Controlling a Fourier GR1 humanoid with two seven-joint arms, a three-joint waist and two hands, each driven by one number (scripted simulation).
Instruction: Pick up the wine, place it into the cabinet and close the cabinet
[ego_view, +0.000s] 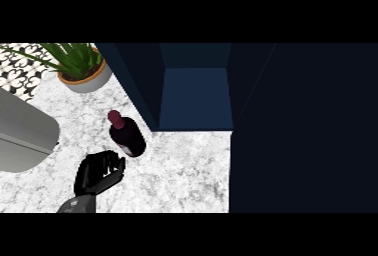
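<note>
Wine: dark bottle with a red capped neck, standing on the marble table at centre left of the frame; seen from above, its neck pointed to the upper left and its base to the lower right.

Left hand: lower left of the frame, fingers loosely curled and close together, holding nothing. Fingertips lay just below and left of the bottle's base, near it; whether they touched could not be told.

Key relation: bottle lay up and to the right of the hand; this hand was the only one in view, hence the nearer.

Right hand: not seen.

Cabinet: dark blue, open, upper centre, just right of the bottle.

Plant: potted, upper left.

Grey appliance: left edge.
</note>
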